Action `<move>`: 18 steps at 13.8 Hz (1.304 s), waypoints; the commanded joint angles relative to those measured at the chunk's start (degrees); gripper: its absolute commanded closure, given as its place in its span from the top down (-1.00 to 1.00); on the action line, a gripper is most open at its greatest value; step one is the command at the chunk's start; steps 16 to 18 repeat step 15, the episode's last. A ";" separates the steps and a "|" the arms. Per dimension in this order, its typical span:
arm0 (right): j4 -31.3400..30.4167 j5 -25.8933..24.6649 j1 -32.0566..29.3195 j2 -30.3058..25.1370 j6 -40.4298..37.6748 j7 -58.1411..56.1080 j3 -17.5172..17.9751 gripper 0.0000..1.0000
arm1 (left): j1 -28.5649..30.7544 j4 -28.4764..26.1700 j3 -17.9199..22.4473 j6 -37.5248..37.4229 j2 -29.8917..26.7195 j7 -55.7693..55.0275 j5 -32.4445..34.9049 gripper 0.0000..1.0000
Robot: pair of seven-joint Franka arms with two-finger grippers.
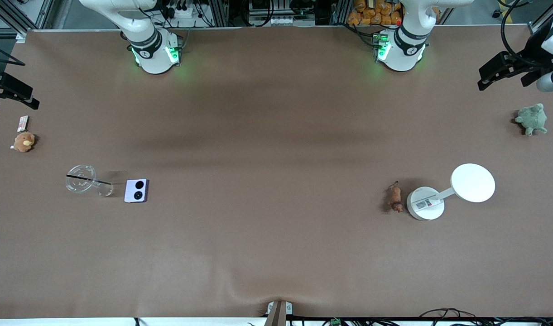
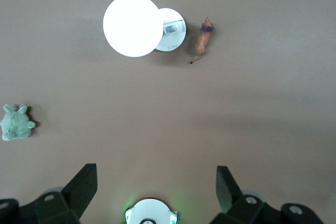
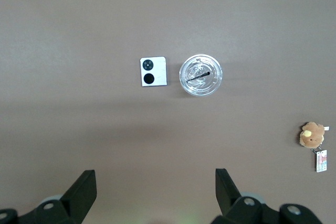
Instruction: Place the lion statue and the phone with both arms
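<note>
Lion statue (image 1: 395, 197) (image 2: 203, 40) lies on its side on the table (image 1: 276, 253), toward the left arm's end, just beside the round base of the white lamp (image 1: 444, 194) (image 2: 142, 25) but not touching it. Phone (image 1: 136, 190) (image 3: 154, 72) lies flat toward the right arm's end, camera circles up, just beside a clear plastic cup (image 1: 87, 181) (image 3: 200, 75) with a black straw (cup stands upright).

Left gripper (image 2: 156, 195) is up high over the table near its own base, fingers spread wide, empty. Right gripper (image 3: 155, 195) is the same: raised over bare table, fingers wide apart, holding nothing.

Green plush turtle (image 1: 532, 119) (image 2: 16, 123) sits at the left arm's edge of the table. Orange-brown plush toy (image 1: 24, 141) (image 3: 311, 135) sits at the right arm's edge, a small tag (image 1: 23, 122) (image 3: 321, 160) beside it.
</note>
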 commanded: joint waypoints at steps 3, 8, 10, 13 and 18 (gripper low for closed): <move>-0.09 0.52 -0.91 -1.18 -1.40 2.47 1.22 1.00 | -0.10 1.50 0.00 -1.31 0.33 -0.63 -0.07 1.00; 0.10 0.52 -1.08 -1.09 -1.93 2.47 1.83 1.00 | -0.01 1.50 0.09 -1.31 0.24 -0.63 -0.07 1.00; 0.18 0.61 -0.91 -1.09 -2.46 2.47 1.83 1.00 | -0.01 1.50 0.17 -1.40 0.15 -0.63 -0.07 1.00; -0.08 0.96 -1.43 -0.74 -2.54 1.68 1.66 1.00 | -0.01 1.50 0.09 -1.57 0.15 -0.63 -0.16 1.00; 0.01 0.96 -1.87 -0.83 -3.33 1.50 1.48 1.00 | -0.01 1.50 0.17 -2.01 0.06 -0.54 -0.16 1.00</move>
